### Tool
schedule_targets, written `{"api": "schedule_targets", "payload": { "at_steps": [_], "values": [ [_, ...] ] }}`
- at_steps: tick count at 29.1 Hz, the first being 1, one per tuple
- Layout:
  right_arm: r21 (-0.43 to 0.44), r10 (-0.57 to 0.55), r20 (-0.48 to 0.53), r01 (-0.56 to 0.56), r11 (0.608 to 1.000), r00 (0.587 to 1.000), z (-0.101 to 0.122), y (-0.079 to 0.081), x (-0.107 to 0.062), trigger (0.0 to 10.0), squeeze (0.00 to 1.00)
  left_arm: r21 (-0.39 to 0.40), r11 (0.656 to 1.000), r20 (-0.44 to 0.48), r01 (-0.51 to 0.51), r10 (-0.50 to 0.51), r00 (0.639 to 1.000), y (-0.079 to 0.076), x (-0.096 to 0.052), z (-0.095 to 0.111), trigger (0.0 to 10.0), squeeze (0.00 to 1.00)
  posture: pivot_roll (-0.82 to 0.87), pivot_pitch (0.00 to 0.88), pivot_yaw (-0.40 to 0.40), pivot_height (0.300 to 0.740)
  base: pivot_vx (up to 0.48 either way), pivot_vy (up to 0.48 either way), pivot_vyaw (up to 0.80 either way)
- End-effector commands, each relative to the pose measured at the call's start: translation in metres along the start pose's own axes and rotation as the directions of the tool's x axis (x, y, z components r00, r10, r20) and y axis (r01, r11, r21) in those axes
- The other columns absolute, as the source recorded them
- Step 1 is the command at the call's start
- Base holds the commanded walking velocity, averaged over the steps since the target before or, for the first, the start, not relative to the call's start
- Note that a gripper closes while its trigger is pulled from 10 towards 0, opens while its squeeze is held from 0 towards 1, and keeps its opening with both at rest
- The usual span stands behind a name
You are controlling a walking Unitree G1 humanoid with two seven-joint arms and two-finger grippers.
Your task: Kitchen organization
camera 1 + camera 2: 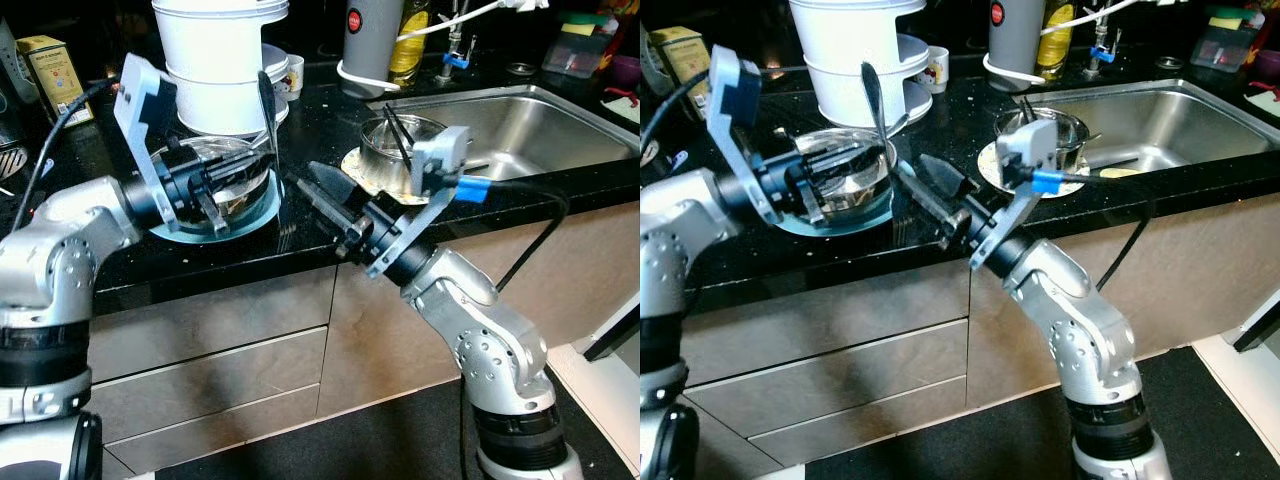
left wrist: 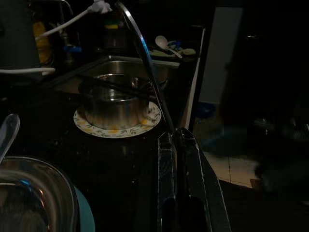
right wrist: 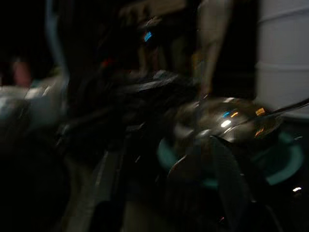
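My left gripper (image 1: 262, 160) hovers over a steel bowl (image 1: 225, 190) that sits on a teal plate (image 1: 190, 228). It is shut on the handle of a long metal fork (image 1: 266, 110), which stands nearly upright; the handle rises from the fingertips (image 2: 166, 145) in the left wrist view. My right gripper (image 1: 305, 175) reaches in from the right, just beside the bowl's rim, with its fingers spread and nothing between them. To the right, a steel pot (image 1: 395, 145) with dark utensils stands on a floral plate (image 1: 360, 170).
White stacked containers (image 1: 220, 60) stand behind the bowl. A grey canister (image 1: 365, 40) and a yellow bottle (image 1: 408, 40) are at the back. The steel sink (image 1: 540, 120) lies to the right. A yellow box (image 1: 55, 75) is far left. Cabinet drawers (image 1: 220, 340) are below the black counter.
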State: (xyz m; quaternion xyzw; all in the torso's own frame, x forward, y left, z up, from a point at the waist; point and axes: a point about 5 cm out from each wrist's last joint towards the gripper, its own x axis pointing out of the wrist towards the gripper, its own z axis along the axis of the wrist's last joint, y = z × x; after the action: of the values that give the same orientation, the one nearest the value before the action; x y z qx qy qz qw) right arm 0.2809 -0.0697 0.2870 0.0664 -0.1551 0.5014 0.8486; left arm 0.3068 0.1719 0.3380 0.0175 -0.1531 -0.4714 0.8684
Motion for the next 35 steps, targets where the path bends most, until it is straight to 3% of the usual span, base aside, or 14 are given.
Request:
{"api": "schedule_targets", "payload": {
  "at_steps": [1, 8, 9, 10, 17, 24, 28, 35],
  "values": [
    [-0.037, 0.039, -0.046, -0.04, 0.998, 0.998, -0.004, 0.007, 0.0, 10.0, 1.0, 0.004, 1.0, -0.008, 0.013, -0.013, 1.0, -0.003, -0.004, 0.002, 0.0, 0.0, 0.0, 0.167, -0.04, 0.74, 0.0, 0.0, 0.0],
    [-0.118, -0.012, -0.083, 0.002, 0.993, 0.996, -0.004, 0.0, -0.001, 10.0, 1.0, 0.018, 0.999, -0.067, 0.028, -0.027, 0.997, -0.004, -0.014, 0.003, 0.0, 0.0, 0.0, 0.167, -0.04, 0.74, 0.0, 0.0, 0.0],
    [-0.128, -0.029, -0.08, 0.018, 0.992, 0.996, -0.003, -0.002, -0.001, 10.0, 0.16, 0.017, 0.999, -0.076, 0.037, -0.036, 0.996, -0.005, -0.017, 0.004, 0.0, 0.0, 0.0, 0.167, -0.04, 0.74, 0.0, 0.0, 0.0],
    [-0.129, -0.034, -0.078, 0.024, 0.991, 0.996, -0.003, -0.003, -0.001, 10.0, 0.0, 0.017, 0.999, -0.08, 0.039, -0.037, 0.996, -0.005, -0.018, 0.004, 0.0, 0.0, 0.0, 0.167, -0.04, 0.74, 0.0, 0.0, 0.0],
    [-0.119, -0.048, -0.053, 0.042, 0.992, 0.997, -0.001, -0.006, -0.001, 10.0, 0.0, 0.008, 0.998, -0.096, 0.06, -0.059, 0.994, -0.009, -0.02, 0.003, 0.0, 0.0, 0.0, 0.16, -0.039, 0.74, 0.0, 0.0, 0.0],
    [-0.05, -0.022, -0.03, 0.02, 0.999, 0.999, -0.006, 0.0, 0.003, 10.0, 0.0, -0.03, 0.995, -0.081, 0.093, -0.095, 0.992, -0.017, -0.014, -0.002, 0.0, 0.0, 0.0, 0.161, -0.036, 0.74, 0.0, 0.0, 0.0],
    [-0.034, -0.01, -0.046, 0.009, 0.999, 0.999, -0.014, 0.006, 0.009, 10.0, 0.0, -0.05, 0.993, -0.081, 0.107, -0.111, 0.991, -0.022, -0.011, -0.008, 0.0, 0.0, 0.0, 0.162, -0.036, 0.74, 0.0, 0.0, 0.0],
    [-0.05, -0.032, -0.08, 0.028, 0.998, 0.996, -0.018, 0.002, 0.009, 10.0, 0.0, -0.049, 0.994, -0.084, 0.101, -0.105, 0.991, -0.019, -0.014, -0.006, 0.0, 0.0, 0.0, 0.158, -0.038, 0.74, 0.0, 0.0, 0.0]
  ]
}}
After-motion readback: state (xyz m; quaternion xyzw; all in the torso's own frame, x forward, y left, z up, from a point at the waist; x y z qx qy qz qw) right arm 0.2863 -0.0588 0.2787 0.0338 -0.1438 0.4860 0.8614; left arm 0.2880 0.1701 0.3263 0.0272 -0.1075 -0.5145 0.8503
